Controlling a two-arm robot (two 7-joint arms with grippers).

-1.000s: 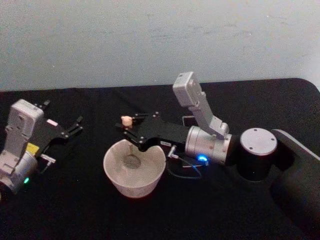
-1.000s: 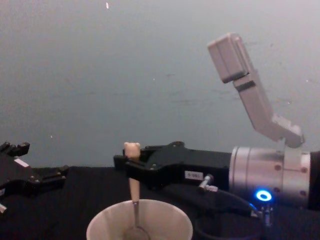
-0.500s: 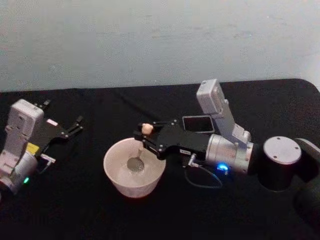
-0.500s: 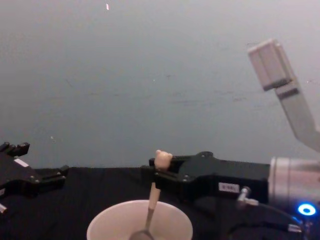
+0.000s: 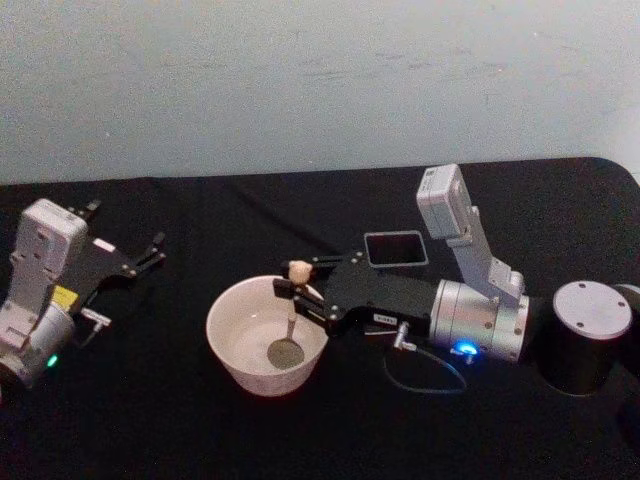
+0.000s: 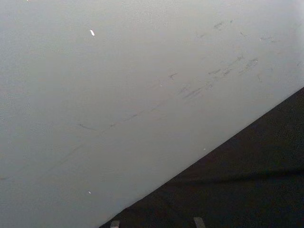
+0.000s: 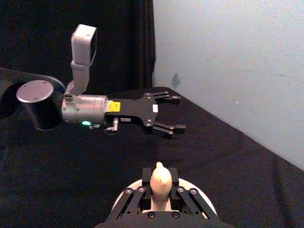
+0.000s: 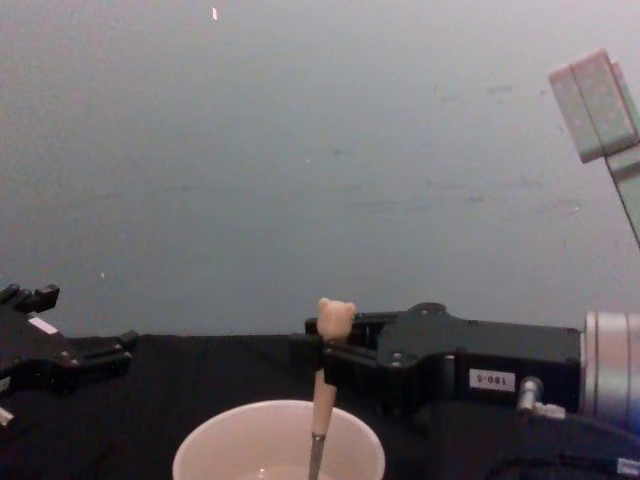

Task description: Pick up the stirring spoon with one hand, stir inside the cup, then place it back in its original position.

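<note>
**A:** Where is the stirring spoon [image 8: 324, 395] sitting right now?

**B:** It is standing nearly upright in the cup [image 5: 255, 378], with its steel bowl resting low inside. The right tool [image 5: 292, 290] is closing on the beige handle just under the bear head, gripping it from both sides.

**A:** And how is it likely handling?

**B:** I am judging it light and stiff. The handle looks smooth and narrow, so it may be prone to twisting between the pads. Holding it high up, as now, is giving reach into the cup, though the thin metal neck is probably the weak part under side load.

**A:** What about looks?

**B:** It has a pale bear-topped handle, a slim neck and a shiny round bowl. The cup is wide and cream-white and is sitting on the black desk [image 5: 150, 400]. The dark square holder [image 5: 396, 248] is waiting empty just behind the right tool.

**A:** And the other arm?

**B:** The left tool [image 5: 152, 252] is idling well apart on the left, its fingers spread and carrying nothing.
</note>
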